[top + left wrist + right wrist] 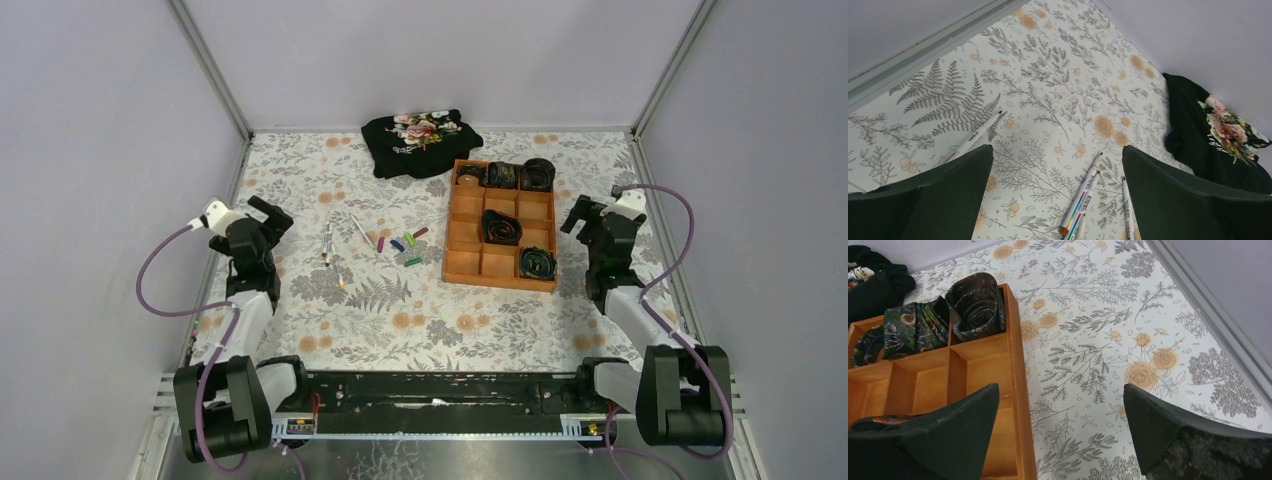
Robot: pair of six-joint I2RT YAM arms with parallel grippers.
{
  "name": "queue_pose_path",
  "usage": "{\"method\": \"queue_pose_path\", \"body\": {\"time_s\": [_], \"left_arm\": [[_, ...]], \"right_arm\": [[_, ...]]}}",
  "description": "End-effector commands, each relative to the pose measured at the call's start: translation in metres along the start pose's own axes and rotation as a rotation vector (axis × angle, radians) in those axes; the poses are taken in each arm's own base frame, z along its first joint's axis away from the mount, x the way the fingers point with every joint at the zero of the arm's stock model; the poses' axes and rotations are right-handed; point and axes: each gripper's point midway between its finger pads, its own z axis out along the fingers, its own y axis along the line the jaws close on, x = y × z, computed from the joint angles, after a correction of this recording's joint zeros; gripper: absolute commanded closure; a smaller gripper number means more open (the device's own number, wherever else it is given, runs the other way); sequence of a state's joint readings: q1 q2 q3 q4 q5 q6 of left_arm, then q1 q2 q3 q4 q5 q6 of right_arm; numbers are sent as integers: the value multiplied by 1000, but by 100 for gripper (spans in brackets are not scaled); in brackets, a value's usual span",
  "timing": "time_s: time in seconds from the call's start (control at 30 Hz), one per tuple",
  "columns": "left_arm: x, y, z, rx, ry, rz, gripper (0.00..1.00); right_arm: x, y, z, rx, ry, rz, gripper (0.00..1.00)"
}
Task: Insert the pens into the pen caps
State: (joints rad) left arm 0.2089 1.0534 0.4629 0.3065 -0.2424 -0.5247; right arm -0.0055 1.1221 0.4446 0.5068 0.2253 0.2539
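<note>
pens (1080,197) ahead of left claw (1057,150), claw spread wide, empty

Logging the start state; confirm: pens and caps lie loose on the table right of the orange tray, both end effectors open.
Wrong side: the top external view shows pens and caps loose on the table left of the orange tray. The left end effector and right end effector are open.

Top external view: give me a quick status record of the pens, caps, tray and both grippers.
pens: loose, uncapped, left of centre
pen caps: small cluster between the pens and the tray
orange tray: right of centre, rolled fabric in some cells
left gripper: open, empty, left of the pens
right gripper: open, empty, right of the tray
</note>
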Motion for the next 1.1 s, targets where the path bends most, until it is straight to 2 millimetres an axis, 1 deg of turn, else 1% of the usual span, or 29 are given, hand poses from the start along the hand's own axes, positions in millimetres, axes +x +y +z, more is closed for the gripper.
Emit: {"method": "queue_pose_path", "body": {"time_s": [0.0,0.1,0.17,0.27,0.33,0.4,0.43,0.5,0.57,0.6,0.7,0.73,0.77,0.83,0.9,0.97,1.0,1.07], "left_arm": [[-5,7,5,-63,-2,32,0],[7,15,15,-115,68,95,0],[14,21,21,-141,97,117,0],[26,25,30,-117,151,137,0],[32,34,37,-141,197,142,0],[42,42,43,-154,249,143,0],[45,43,46,-149,268,144,0],[51,46,51,-156,296,166,0],[52,55,55,-193,298,188,0],[52,62,58,-214,296,191,2],[54,79,65,-250,308,195,18],[56,82,67,-257,316,201,22],[58,84,68,-260,327,204,25],[65,86,72,-256,352,211,34],[71,89,75,-258,377,220,38],[76,90,77,-249,406,214,47],[80,91,78,-246,420,213,49],[84,94,80,-248,444,206,50]], "right_arm": [[13,-7,-10,60,94,60,1],[12,13,-11,-47,118,52,1],[4,17,-13,-66,113,53,1],[-15,9,-23,-31,13,79,1],[-17,-1,-29,5,-55,133,1],[-18,-14,-33,80,-99,221,1],[-17,-16,-35,87,-106,224,1],[-20,-13,-37,65,-104,213,1],[-23,-9,-38,47,-100,203,1],[-24,-7,-39,35,-101,197,1],[-25,-2,-40,-1,-100,183,1],[-24,-1,-40,-5,-96,179,1],[-22,-1,-40,-5,-91,177,1],[-19,-1,-39,-5,-77,170,2],[-17,0,-38,-6,-67,166,2],[-16,0,-36,-6,-59,163,2],[-14,0,-36,-4,-52,162,2],[-13,0,-34,-1,-44,159,2]]}}
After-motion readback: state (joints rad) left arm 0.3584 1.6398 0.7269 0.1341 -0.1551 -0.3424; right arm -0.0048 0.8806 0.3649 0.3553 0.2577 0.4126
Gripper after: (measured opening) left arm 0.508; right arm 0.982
